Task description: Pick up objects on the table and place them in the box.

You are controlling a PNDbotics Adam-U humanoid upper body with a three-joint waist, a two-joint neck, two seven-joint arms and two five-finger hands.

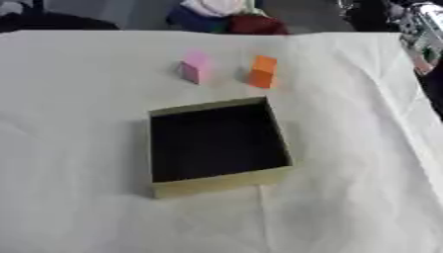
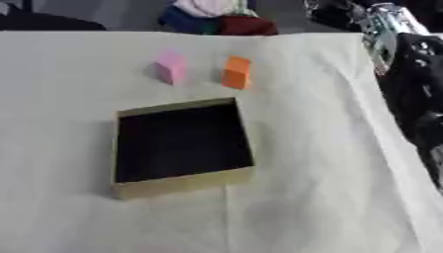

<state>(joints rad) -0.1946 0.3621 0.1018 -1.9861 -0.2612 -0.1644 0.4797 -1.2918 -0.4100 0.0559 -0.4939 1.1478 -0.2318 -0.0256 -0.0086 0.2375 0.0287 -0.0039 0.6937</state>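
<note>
Left eye view: a table draped in white creased cloth (image 1: 78, 123) carries an open, dark-lined cardboard box with tan walls (image 1: 221, 184). Beyond it stand a pink block (image 1: 194, 66) and an orange block (image 1: 262, 71), near each other but apart. Bundled coloured fabric (image 1: 227, 19) lies past the far edge.

Right eye view: the black and silver right arm (image 2: 407, 59) fills the right margin, well right of both blocks; its hand's state cannot be told.

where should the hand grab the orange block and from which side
Judging from its pose, take the orange block across its upright side faces, coming from above. It stands tall and apart from the pink block, with the box nearer, so a top approach looks clearest.
</note>
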